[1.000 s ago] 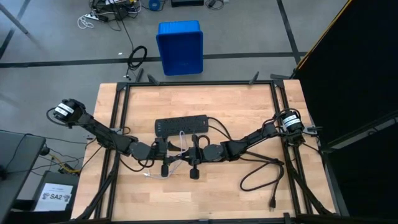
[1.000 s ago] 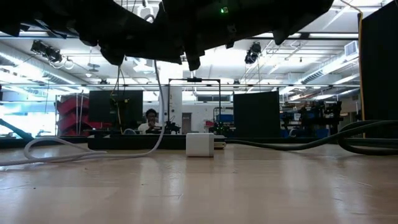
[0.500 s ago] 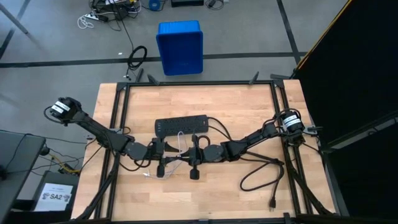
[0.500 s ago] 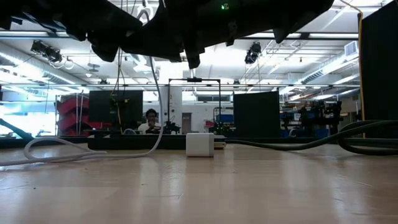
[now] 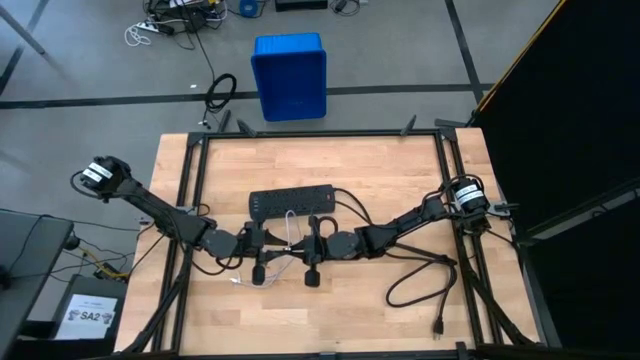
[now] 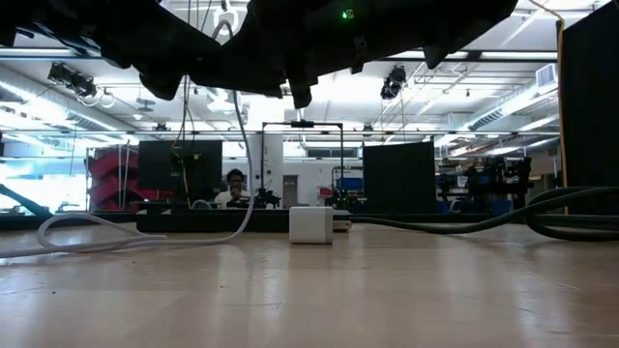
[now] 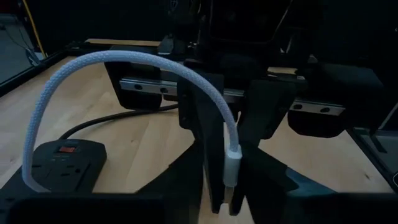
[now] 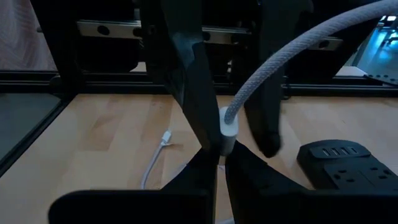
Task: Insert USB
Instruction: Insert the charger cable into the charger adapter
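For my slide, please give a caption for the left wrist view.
Right claw pinches the plug of the thin whitish-grey braided USB cable, arching above the black power strip.

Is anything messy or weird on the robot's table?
Nothing looks broken or spilled. The USB arches up in mid-air between the left gripper and right gripper, only the right one pinching its plug end, while its other end trails loose across the table.

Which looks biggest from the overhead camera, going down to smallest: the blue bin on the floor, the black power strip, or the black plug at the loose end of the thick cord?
1. Blue bin, clearly the largest.
2. Black power strip, long but narrow.
3. Black plug, tiny by comparison.
The bin sits on the floor, farther from the camera than the table, and it looks largest all the same.
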Controlling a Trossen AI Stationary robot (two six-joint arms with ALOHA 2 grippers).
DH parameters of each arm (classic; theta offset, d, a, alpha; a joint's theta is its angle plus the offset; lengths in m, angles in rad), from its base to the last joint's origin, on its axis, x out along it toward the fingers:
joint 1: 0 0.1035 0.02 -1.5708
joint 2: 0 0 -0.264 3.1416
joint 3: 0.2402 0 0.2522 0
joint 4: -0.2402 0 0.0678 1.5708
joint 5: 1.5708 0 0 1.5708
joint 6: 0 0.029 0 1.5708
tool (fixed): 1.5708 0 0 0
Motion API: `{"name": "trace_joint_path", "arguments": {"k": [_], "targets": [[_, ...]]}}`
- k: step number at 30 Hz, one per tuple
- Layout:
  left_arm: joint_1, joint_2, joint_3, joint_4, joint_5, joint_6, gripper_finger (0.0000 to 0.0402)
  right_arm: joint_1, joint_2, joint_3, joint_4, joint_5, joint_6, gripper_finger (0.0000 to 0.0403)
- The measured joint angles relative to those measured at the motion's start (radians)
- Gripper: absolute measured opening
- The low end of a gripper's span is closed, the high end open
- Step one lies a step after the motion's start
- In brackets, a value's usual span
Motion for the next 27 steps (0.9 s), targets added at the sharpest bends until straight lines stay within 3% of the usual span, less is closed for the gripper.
{"name": "trace_joint_path", "arguments": {"k": [4, 16, 23, 27], "targets": [[0.0, -0.001, 0.001, -0.02, 0.003, 0.006, 0.0013, -0.001, 0.0, -0.001, -0.004, 0.0, 0.002, 0.0], [-0.011, -0.002, 0.0, -0.004, -0.021, 0.057, 0.0004, 0.0, -0.007, -0.001, -0.031, -0.003, -0.059, 0.0012], [-0.036, -0.024, -0.001, 0.008, -0.082, 0.085, 0.0004, 0.032, -0.048, -0.001, -0.111, 0.006, -0.113, 0.0111], [-0.051, -0.028, -0.001, 0.028, -0.107, 0.104, 0.0004, 0.07, -0.094, 0.0, -0.205, 0.128, -0.136, 0.0173]]}}
